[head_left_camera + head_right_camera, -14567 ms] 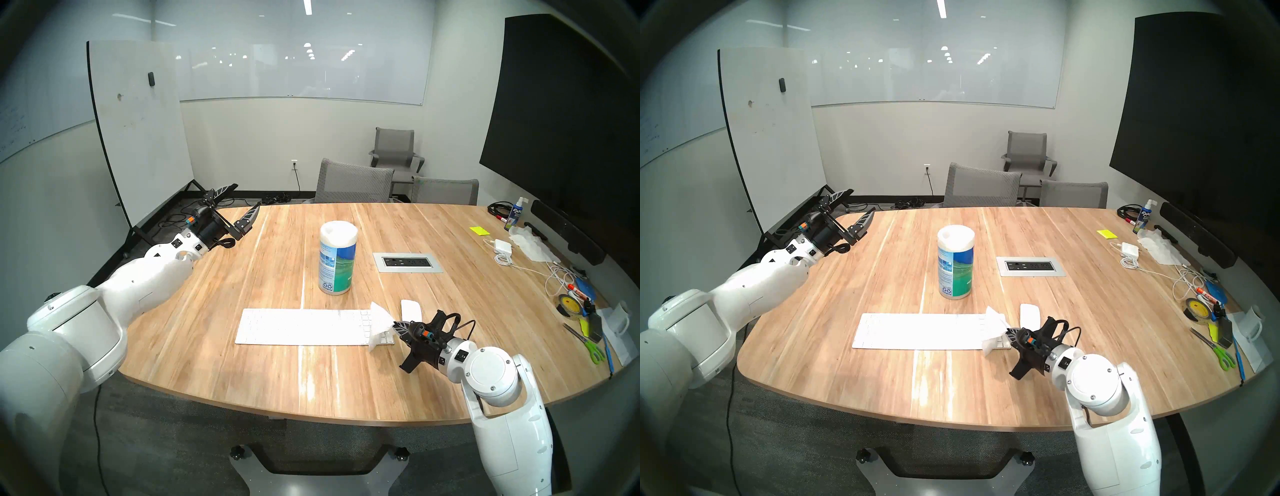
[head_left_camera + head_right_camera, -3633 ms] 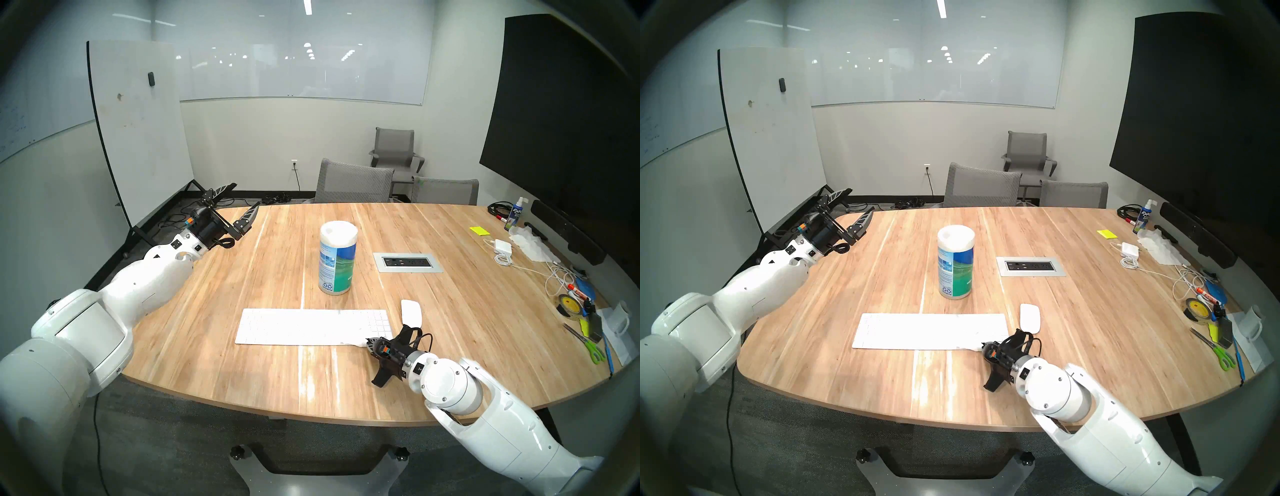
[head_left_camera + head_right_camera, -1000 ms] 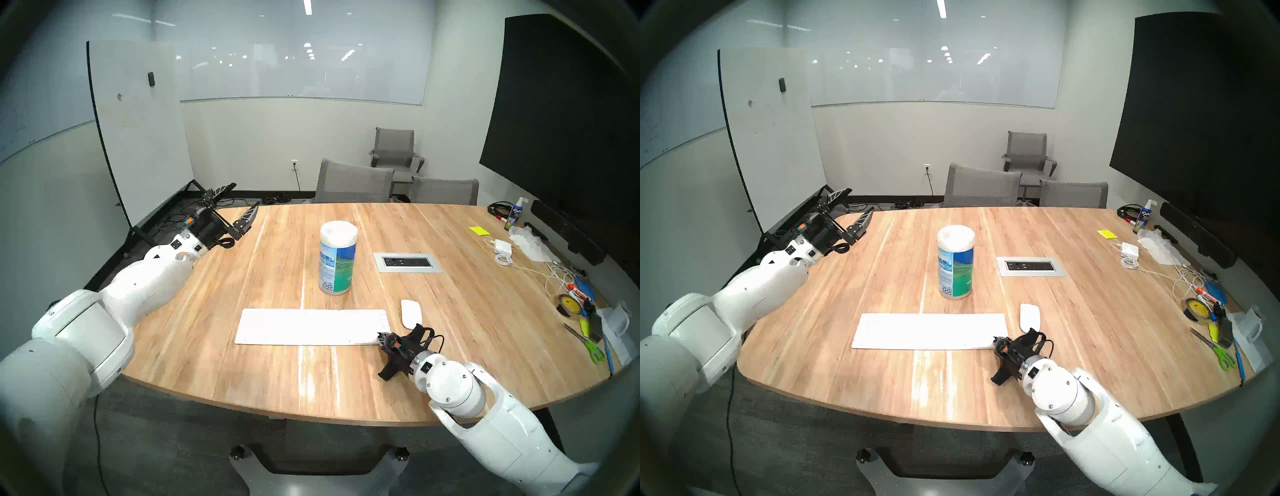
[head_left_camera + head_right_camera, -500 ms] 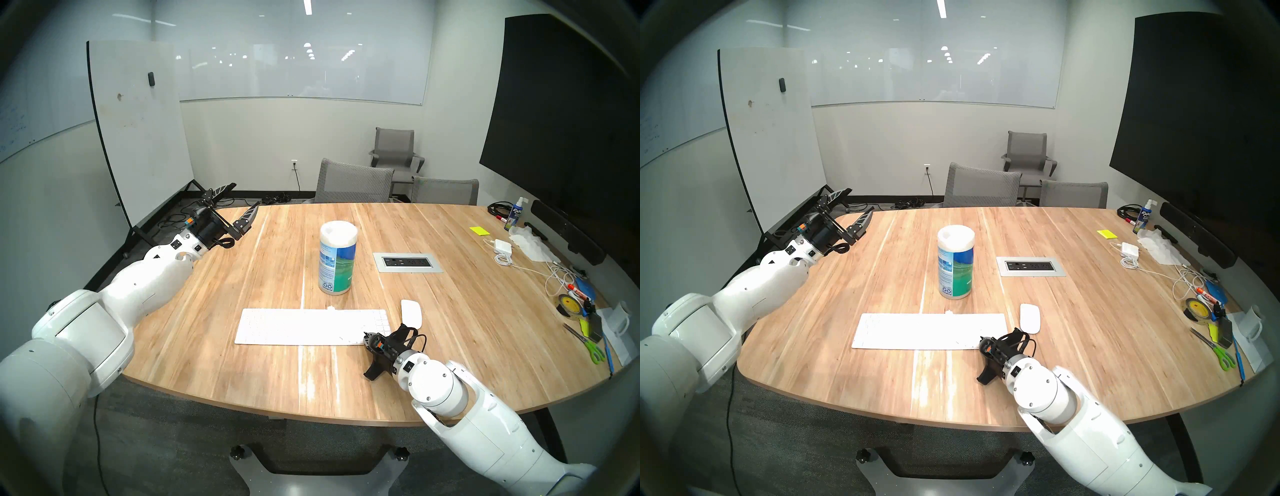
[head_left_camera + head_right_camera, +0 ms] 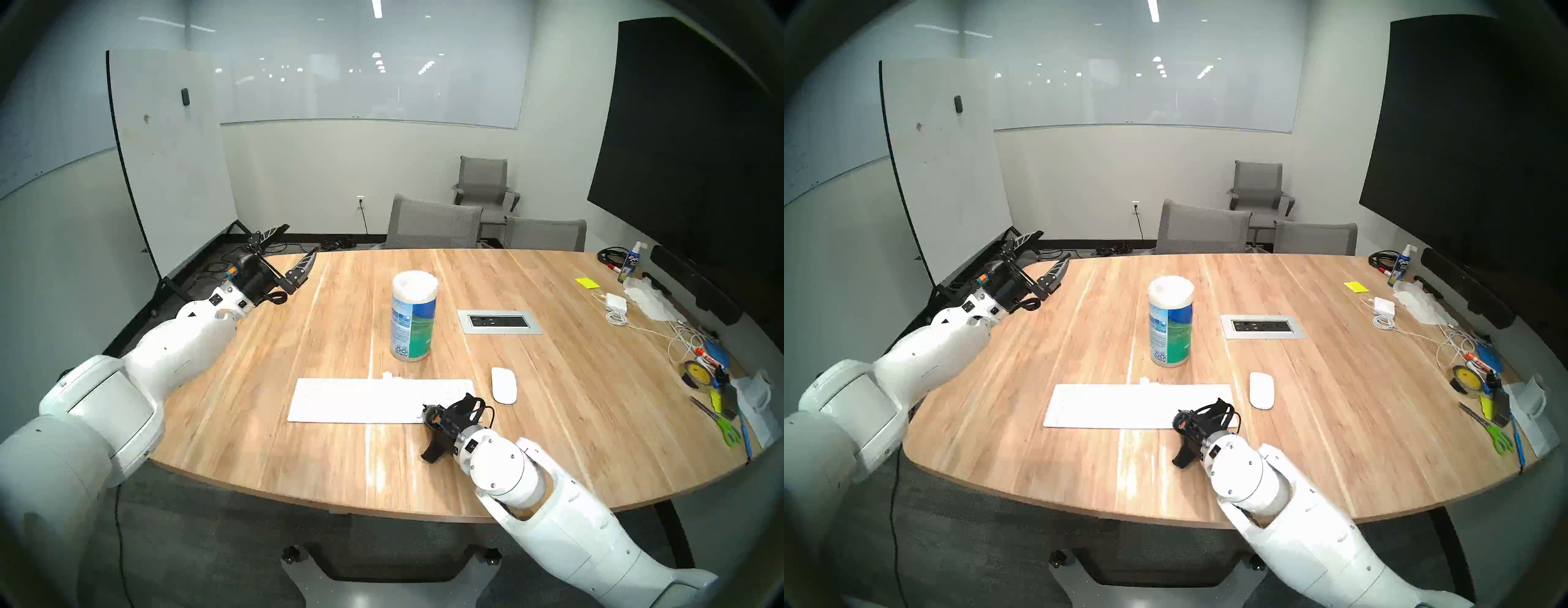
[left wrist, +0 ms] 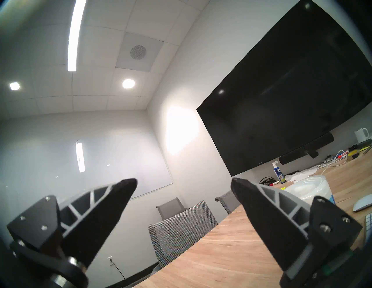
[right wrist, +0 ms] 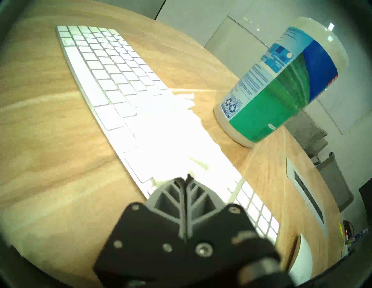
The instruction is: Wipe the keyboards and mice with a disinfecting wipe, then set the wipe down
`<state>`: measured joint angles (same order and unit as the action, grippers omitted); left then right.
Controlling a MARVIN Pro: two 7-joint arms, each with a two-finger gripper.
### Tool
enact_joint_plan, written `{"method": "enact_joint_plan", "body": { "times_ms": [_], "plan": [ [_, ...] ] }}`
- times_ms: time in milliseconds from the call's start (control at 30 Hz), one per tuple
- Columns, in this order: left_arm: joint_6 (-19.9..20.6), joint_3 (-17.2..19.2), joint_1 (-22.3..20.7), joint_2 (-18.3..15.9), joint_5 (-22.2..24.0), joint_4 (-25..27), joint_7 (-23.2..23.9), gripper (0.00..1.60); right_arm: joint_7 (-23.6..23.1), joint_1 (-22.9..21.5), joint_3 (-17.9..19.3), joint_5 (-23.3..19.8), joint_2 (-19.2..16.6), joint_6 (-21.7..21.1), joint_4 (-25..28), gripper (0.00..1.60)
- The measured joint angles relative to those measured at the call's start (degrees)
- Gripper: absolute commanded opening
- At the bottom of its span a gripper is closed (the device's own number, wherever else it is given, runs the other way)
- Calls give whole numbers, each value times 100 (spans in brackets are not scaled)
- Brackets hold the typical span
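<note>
Wood-grain planks of a large rounded conference table fill the middle of both head views, with grey chairs behind it and a dark wall screen at the upper right. Low in the centre lies the white keyboard, long side running left to right, and just off its right end, apart from it, sits the white mouse. Behind the keyboard stands the wipes canister with its blue-green label. At the keyboard's lower right the right gripper has its fingers pressed together on the wipe, which in the right wrist view spreads as an overexposed white sheet across the keys, one edge reaching past the keyboard's far rim toward the canister. At the left edge of the table the left gripper hangs above the wood with fingers spread wide, holding nothing.
</note>
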<state>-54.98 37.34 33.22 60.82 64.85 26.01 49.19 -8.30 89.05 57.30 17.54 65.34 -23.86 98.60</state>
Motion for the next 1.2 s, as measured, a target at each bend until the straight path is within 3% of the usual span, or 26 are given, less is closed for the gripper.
{"method": "enact_joint_plan", "body": {
  "times_ms": [533,1200],
  "plan": [
    [0,17,5,1,-17,1,0,160,21,-393,-575,328,537,-416,-215,0],
    [0,32,12,3,-32,2,-1,160,101,-1143,-1120,644,1485,-615,-1257,0]
  ]
}}
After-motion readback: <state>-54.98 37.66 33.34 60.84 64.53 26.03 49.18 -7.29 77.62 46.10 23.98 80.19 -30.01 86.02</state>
